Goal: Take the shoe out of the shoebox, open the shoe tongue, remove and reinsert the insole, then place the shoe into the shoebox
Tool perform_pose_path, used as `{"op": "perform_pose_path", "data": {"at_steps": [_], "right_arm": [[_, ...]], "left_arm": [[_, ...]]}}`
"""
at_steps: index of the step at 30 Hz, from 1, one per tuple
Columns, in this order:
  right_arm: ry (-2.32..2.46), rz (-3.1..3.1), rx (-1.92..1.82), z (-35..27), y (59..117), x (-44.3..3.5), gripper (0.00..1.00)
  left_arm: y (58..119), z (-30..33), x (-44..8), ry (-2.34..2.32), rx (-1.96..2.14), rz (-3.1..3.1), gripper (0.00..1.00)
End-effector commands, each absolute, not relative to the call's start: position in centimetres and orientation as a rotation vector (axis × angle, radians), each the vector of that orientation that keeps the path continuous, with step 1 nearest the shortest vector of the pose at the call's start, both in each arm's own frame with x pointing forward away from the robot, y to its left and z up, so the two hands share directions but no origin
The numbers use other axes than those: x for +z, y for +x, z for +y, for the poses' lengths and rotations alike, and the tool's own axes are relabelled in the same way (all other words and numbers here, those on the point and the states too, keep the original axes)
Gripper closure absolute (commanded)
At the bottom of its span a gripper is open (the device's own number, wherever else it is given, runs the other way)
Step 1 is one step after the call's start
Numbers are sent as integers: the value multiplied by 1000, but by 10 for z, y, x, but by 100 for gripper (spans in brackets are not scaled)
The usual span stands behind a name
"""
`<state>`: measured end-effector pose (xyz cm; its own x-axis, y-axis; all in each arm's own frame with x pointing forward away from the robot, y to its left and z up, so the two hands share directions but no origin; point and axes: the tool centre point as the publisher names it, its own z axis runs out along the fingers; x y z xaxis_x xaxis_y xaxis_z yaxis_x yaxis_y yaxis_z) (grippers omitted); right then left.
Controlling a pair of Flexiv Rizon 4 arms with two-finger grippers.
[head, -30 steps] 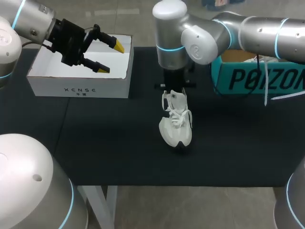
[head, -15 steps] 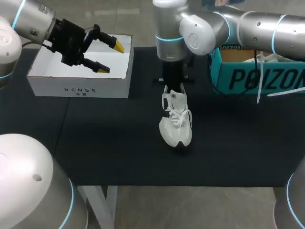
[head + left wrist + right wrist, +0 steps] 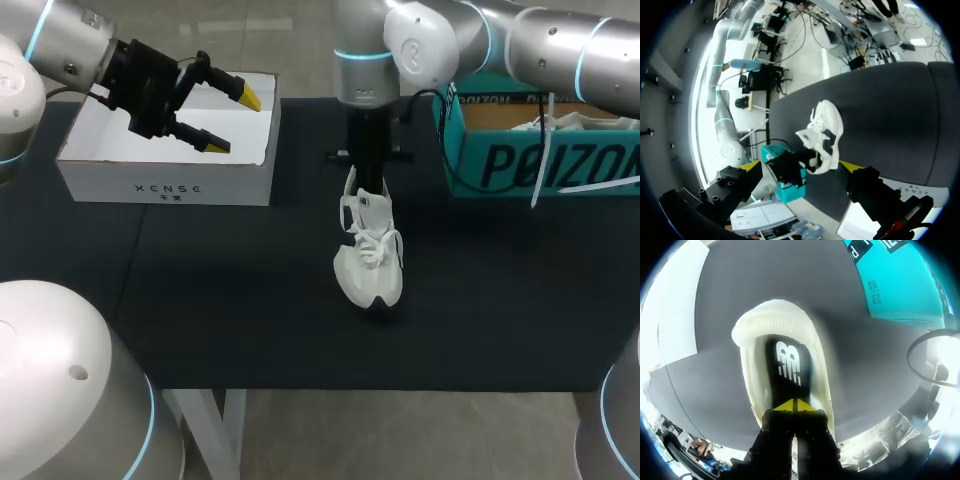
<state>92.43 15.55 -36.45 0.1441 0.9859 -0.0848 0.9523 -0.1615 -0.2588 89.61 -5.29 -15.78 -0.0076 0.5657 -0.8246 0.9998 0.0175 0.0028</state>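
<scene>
1. Since a second ago the right arm's elbow and upper links have swung up and back, uncovering more of the teal cardboard shoebox (image 3: 540, 165). Its wrist stays over the heel, and neither the shoe nor the left arm has moved.
2. The white lace-up sneaker (image 3: 370, 260) stands on its sole mid-way across the black desk (image 3: 230, 300), toe toward the robot, out of and well apart from the shoebox.
3. The step in hand looks like drawing out the black insole (image 3: 790, 365), which still lies flat inside the shoe.
4. To do it well, catch the insole's heel edge firmly and peel it up and back along the heel wall. Go slowly, so the light sneaker does not lift or tip with it; a steadying hold on the toe would help.
5. The right gripper (image 3: 794, 405) has its fingers narrowed until the yellow tips meet, raised over the tongue side of the shoe's opening, clear of the insole's rear end. That thin edge is not caught between them.
6. The left gripper (image 3: 228, 120) hangs over the white open cardboard box (image 3: 165, 185), with its fingers spread wide and holding nothing.
</scene>
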Motion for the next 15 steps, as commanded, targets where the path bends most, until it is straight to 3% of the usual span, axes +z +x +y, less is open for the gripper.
{"op": "perform_pose_path", "data": {"at_steps": [1,6,8,10,11,12,15], "right_arm": [[-2242,-1944,362,158,922,-365,100],[-2222,-1950,387,157,916,-367,96],[-2217,-1948,385,156,914,-366,62],[-2215,-1947,388,155,913,-365,46],[-2214,-1946,390,155,912,-365,18],[-2214,-1944,392,155,912,-364,2],[-2213,-1940,397,154,911,-365,0]], "left_arm": [[896,-53,-157,1623,-847,1649,0],[896,-53,-157,1623,-847,1649,0],[896,-53,-157,1623,-847,1649,0],[896,-53,-157,1623,-847,1649,0],[896,-53,-157,1623,-847,1649,0],[896,-53,-157,1623,-847,1649,0],[896,-53,-157,1623,-847,1649,0]]}}
